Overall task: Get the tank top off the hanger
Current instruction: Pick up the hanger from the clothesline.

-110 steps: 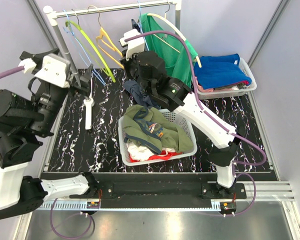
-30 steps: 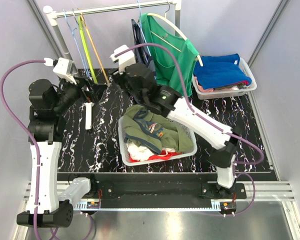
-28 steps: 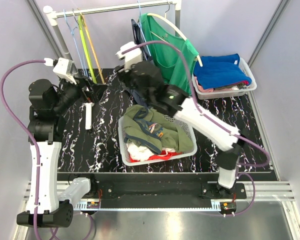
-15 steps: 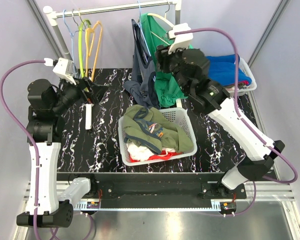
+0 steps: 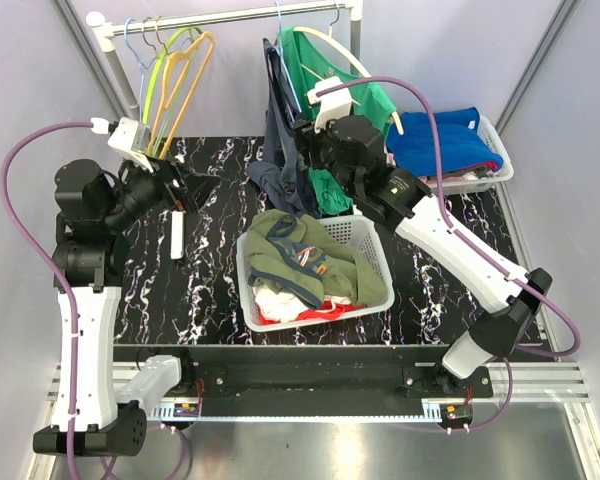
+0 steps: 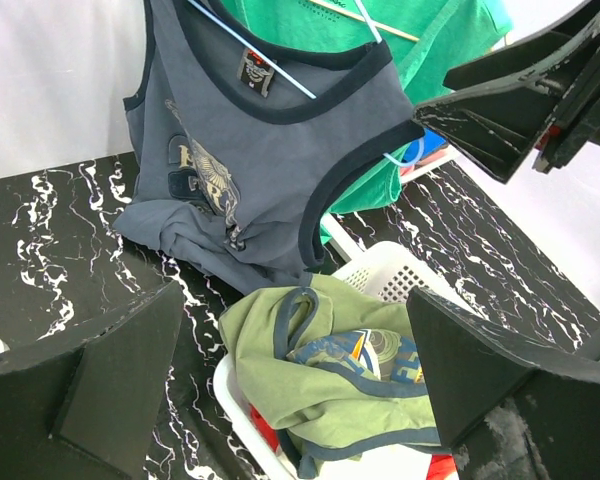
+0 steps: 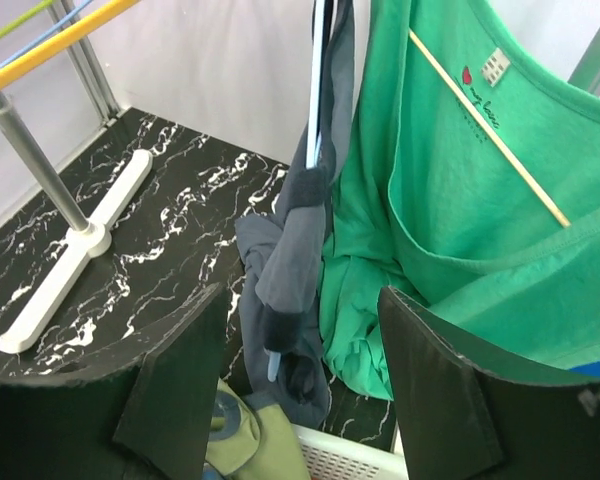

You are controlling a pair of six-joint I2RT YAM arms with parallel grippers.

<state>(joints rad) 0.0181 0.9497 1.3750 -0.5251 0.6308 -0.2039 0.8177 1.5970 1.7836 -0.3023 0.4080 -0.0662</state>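
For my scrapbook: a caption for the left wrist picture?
Open fingers face a grey tank top on its blue hanger.

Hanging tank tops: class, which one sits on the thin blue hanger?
The grey tank top with navy trim; the green one beside it hangs on a pale hanger.

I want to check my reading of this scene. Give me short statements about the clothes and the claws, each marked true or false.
1. The grey tank top hangs on a blue hanger. True.
2. The left claw grips the grey tank top. False: it is open and holds nothing.
3. An olive garment lies on top in the middle basket. True.
4. The right basket has yellow clothes on top. False: blue clothes lie on top.
5. The right claw is shut. False: its jaws stand apart, with nothing gripped.
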